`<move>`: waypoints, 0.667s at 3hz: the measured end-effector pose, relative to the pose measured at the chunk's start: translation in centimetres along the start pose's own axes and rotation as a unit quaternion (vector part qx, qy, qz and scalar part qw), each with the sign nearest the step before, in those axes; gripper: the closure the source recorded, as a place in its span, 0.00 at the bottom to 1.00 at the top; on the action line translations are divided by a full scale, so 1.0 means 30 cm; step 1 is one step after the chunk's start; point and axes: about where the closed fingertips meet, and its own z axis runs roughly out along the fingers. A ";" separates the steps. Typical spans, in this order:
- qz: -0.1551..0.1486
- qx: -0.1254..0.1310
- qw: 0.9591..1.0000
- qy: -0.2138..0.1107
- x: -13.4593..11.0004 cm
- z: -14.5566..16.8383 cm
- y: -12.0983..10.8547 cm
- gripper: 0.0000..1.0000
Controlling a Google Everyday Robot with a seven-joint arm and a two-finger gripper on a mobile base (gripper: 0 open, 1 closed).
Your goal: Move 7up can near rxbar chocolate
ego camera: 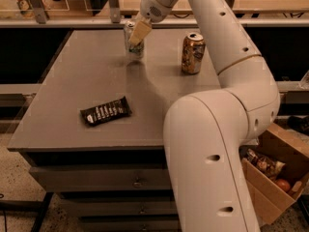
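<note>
Camera view: end effector at the soda can, table 12 o'clock.
Grip state: cannot tell. Chocolate bar at 7 o'clock, well apart.

The arm stretches far forward, its hand tilted downward.

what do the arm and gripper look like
The arm is glossy white, thick rounded segments with small dark holes and a thin tan ring at one joint. No loose cables show. The gripper, at the 7up can on the table's far side, has a white head and a flat tan tip.
</note>
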 end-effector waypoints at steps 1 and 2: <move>-0.018 -0.009 1.000 -0.005 -0.027 -0.096 0.041 1.00; -0.034 -0.015 0.999 -0.006 -0.045 -0.218 0.103 1.00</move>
